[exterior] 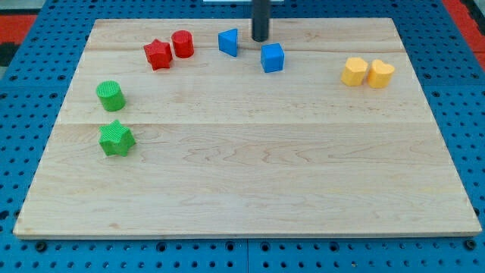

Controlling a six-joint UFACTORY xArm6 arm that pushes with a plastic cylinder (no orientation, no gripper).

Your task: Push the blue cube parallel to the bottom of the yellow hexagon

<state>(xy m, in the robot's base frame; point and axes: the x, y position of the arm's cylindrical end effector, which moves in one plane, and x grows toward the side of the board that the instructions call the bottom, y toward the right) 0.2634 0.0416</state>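
Starting at the view's left, we see a green cylinder [111,95] and, just below it, a green star [117,139], both near the left edge of the wooden board [250,182]. Further right, toward the view's top, a red star [158,54] touches a red cylinder [183,44]. Next comes a blue triangular block [228,42], and just to its right our rod comes down from the view's top edge, where its upper part is cut off. My tip [261,39] sits on the board between the blue triangular block and the blue cube [272,58]; the cube lies just below and to the right of my tip, and we cannot tell whether they touch. We carry no claw, so there is nothing to open, close or grasp: the rod is bare. Well apart, toward the view's right, the yellow hexagon [354,72] touches a second yellow block [380,74], whose shape is hard to make out. No block lies between the cube and the hexagon. A blue pegboard [23,114] surrounds the board.
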